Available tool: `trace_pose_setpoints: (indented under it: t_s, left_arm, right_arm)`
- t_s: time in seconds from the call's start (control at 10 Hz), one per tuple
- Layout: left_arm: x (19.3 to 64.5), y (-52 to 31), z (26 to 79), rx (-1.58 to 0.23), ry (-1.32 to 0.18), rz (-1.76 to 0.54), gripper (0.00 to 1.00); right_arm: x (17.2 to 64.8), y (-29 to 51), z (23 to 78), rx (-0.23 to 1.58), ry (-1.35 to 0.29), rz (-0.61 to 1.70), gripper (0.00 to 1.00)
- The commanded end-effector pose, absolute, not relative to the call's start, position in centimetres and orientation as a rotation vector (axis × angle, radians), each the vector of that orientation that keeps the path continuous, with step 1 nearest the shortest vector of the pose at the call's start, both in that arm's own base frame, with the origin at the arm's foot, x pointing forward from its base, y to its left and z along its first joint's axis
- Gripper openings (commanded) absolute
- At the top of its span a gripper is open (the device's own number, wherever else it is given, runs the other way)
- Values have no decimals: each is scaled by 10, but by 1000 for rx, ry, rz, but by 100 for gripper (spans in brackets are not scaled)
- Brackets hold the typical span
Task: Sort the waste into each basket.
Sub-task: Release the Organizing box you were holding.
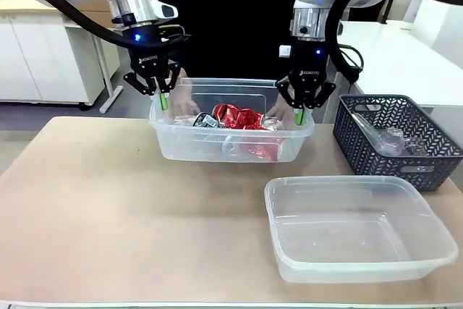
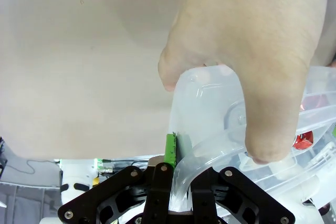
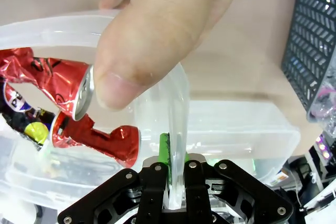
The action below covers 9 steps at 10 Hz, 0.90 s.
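Left gripper (image 1: pixel 163 99) is clamped on the rim of the waste tub (image 1: pixel 188 146) at the tub's 9 o'clock end. Left wrist cam: clear rolled rim pinched between the green pads (image 2: pixel 170 148), no gap. Right gripper (image 1: pixel 299 112), same story at the tub's 3 o'clock end: jaws closed tight on the clear wall, pad flat against it. Both point down at a tilt.

Waste tub is at 12 o'clock on the table (image 1: pixel 108 208), far edge, in front of the person. Can't tell whether its base is on the table or just off it. Inside: crushed red-and-silver cans (image 1: pixel 239 116) piled from centre toward 3 o'clock, and a dark printed can (image 1: pixel 206 119) at about 9 o'clock of the pile. Right wrist cam: one crushed can has its silver end up near the wall close to the gripper.

Person's hands are on the tub too: one (image 1: pixel 184 99) over the far rim just beside the left gripper, the other (image 1: pixel 278 110) just beside the right gripper. Wrist cams show fingers curled over the rim at both ends.

Empty tub (image 1: pixel 347 240) is at 4 o'clock on the table, near edge, apart from the waste tub. Dark grey lattice basket (image 1: pixel 362 146) is at 3 o'clock, just beyond the empty tub, with clear plastic bottles (image 1: pixel 387 139) lying in it.
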<state>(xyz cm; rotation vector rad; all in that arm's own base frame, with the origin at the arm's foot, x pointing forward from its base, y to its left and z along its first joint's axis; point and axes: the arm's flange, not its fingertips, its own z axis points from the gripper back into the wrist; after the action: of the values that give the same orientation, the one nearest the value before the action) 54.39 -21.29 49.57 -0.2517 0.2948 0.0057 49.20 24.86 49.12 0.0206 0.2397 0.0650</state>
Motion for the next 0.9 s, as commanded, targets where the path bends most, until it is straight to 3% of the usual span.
trace_pose_setpoints:
  t_s: [0.0,0.1,0.2,0.3,0.4,0.6,0.7,0.8]
  left_arm:
    - [544,-213,496,-252,295,6,6]
    - [548,-220,502,-232,276,-24,6]
    - [549,-226,506,-226,278,-55,58]
    - [549,-230,509,-221,269,-68,63]
    - [546,-230,511,-225,265,-72,100]
    - [530,-224,523,-217,208,-52,100]
    - [520,-220,529,-213,176,-42,87]
    - [509,-217,534,-216,148,-44,97]
  right_arm:
    - [489,252,489,14,242,76,4]
    - [492,249,491,21,240,65,4]
    - [488,251,494,30,220,102,56]
    - [485,251,495,62,207,98,59]
    - [483,248,494,84,186,90,100]
    - [475,235,508,137,51,55,100]
    - [470,230,517,162,-24,32,84]
    - [465,226,523,191,-77,31,94]
